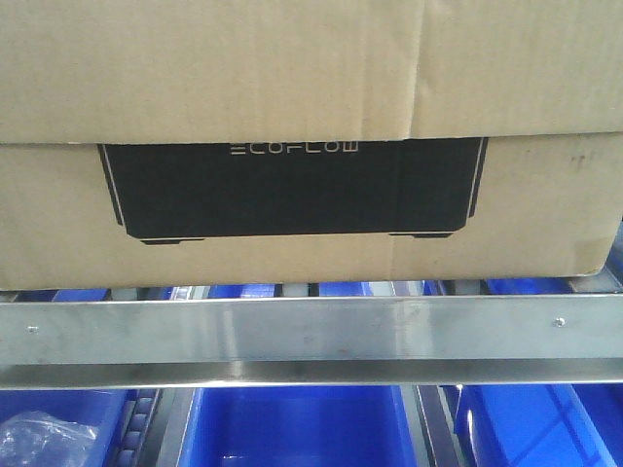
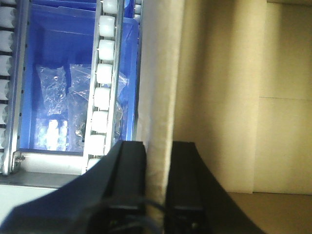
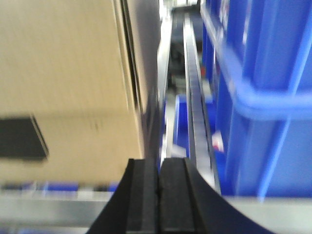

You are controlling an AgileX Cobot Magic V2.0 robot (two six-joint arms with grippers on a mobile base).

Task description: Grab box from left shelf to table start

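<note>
Box (image 1: 292, 233), a large brown corrugated carton printed with a black, white-outlined panel reading "ECOFLOW", sits on the left shelf (image 1: 292, 331). Its printed face stands just behind the rack's brushed-steel front rail, and its lower edge rests along the front ends of the white roller tracks (image 2: 102, 97). The box spans almost the whole rail in the front view, with its lower right corner showing near the shelf's right end. Seen from the left wrist, the left pincer (image 2: 158, 144) is clamped on an upright cardboard edge of the box, one black finger (image 2: 129, 180) on each side of it. The right wrist view is blurred. In it the right pincer (image 3: 158, 163) has its fingers pressed together with nothing between them, and it points into the gap between the box's side and a tall blue bin (image 3: 253, 97). Blue plastic bins (image 1: 292, 428) fill the level under the rail, and clear plastic bags (image 2: 53, 83) lie in one beside the rollers.
</note>
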